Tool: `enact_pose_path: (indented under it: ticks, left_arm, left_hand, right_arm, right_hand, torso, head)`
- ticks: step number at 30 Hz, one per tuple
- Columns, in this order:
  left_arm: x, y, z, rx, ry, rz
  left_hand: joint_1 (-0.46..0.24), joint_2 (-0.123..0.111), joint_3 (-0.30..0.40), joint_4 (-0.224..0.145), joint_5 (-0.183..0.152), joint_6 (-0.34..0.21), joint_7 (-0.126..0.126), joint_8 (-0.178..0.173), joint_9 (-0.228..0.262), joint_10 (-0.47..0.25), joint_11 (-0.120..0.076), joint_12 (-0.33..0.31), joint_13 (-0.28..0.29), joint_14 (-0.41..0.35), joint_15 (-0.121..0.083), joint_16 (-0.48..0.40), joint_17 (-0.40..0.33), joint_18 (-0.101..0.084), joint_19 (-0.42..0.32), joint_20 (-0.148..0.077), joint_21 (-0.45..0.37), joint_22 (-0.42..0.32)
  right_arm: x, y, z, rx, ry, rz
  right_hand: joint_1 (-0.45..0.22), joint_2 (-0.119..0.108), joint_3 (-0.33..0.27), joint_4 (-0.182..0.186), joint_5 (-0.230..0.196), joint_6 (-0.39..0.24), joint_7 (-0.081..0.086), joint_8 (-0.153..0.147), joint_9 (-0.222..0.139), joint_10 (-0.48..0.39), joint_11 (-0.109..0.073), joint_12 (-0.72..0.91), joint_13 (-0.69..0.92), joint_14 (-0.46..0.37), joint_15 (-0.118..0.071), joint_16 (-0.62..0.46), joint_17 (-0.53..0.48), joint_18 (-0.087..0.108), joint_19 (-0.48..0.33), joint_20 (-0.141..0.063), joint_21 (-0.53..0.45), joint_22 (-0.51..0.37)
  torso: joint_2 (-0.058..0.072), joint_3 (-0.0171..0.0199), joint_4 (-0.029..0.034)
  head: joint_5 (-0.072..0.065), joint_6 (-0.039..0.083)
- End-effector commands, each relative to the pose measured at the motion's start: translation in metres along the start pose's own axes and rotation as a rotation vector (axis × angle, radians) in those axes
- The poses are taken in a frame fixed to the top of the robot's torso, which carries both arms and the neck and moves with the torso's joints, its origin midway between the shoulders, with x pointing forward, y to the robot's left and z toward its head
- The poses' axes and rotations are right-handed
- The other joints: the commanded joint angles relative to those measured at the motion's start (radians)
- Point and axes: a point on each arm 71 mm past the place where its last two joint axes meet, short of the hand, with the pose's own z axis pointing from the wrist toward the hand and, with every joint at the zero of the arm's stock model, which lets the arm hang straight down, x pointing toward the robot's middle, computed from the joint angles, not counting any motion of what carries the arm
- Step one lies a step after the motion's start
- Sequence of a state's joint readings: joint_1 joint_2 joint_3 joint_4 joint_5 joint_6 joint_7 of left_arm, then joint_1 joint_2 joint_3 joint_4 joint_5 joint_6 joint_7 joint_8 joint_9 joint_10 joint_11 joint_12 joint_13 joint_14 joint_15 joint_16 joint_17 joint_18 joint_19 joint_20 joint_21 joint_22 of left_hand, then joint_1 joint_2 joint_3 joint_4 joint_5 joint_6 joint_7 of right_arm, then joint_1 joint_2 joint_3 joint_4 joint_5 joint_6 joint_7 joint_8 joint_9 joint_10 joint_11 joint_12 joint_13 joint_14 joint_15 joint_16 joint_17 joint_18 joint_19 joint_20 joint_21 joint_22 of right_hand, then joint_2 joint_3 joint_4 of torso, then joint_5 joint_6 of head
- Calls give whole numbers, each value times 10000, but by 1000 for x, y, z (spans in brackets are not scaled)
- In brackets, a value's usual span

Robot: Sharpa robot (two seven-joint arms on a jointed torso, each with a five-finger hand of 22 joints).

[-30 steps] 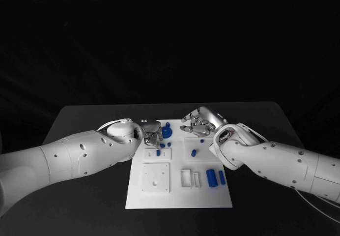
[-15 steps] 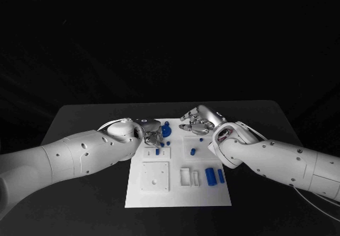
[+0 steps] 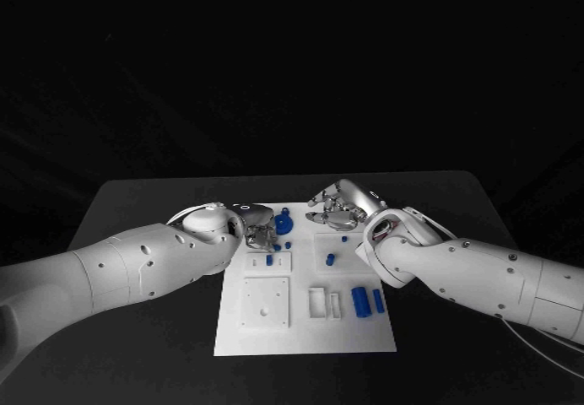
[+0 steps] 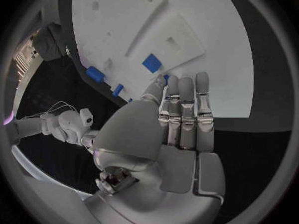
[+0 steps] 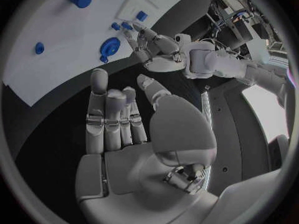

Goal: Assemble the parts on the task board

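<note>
assembly was early-stage: most blue parts still sat loose on the task board (image 3: 305, 333), neither hand held one.

in the head view the left hand (image 3: 258, 228) was down on the board and the right hand (image 3: 338, 207) hovered over its upper edge, mid-frame, flanking a round blue part (image 3: 283, 224). both wrist views showed fingers extended and apart, palms empty, so both were released. small blue pieces (image 3: 278, 247) lay just below the round part; two blue bars (image 3: 368, 300) lay lower right of the board, beside white slots (image 3: 324, 304). the square plate (image 3: 267, 304) at lower left looked unfilled. judged: nearly all insertions were left to do.
</note>
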State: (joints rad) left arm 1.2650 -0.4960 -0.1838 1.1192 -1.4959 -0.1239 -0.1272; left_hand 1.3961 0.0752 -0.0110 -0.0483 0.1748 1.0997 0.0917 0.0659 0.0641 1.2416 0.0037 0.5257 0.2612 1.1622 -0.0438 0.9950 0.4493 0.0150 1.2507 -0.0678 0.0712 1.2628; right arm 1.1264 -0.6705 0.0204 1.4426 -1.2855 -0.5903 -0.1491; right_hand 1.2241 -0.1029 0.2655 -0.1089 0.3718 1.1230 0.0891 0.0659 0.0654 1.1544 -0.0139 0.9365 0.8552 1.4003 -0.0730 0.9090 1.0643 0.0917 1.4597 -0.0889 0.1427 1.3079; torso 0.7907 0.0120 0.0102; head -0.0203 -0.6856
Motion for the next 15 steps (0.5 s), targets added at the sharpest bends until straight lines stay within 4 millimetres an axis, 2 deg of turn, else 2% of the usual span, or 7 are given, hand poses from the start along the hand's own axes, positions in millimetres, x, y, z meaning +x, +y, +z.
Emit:
enact_pose_path:
  ticks: [1, 15]
  left_arm:
    - [3, -2, 1, 152, 230, -73]
    - [9, 0, 3, 127, 421, -195]
  left_hand:
    - [12, 147, 82, -13, 57, 55, -9, -37, -11, -102, -7, 53, 18, -76, 9, 49, -5, 151, -34, 49, 26, 30]
    - [-41, 163, 116, -66, 56, 51, -6, -38, -11, -124, -1, 81, 30, -83, 11, 58, -6, 159, -48, 55, 21, 119]
  right_arm:
    - [1, 2, 0, -116, 116, -1]
    - [2, 3, 0, -148, 154, 34]
  right_hand:
    - [-111, -12, 12, 49, 70, -73, -6, -38, -4, 10, 4, -45, 7, 81, -8, -27, 13, -61, -53, -23, 46, 168]
    - [-118, -19, 26, 54, 90, -73, -5, -39, -4, 12, 3, -41, 14, 79, -7, -33, 11, -62, -55, -24, 48, 168]
  torso:
    - [1, -2, 7]
    - [-1, -7, 11]
  head:
    - [-17, -9]
    - [-62, -68]
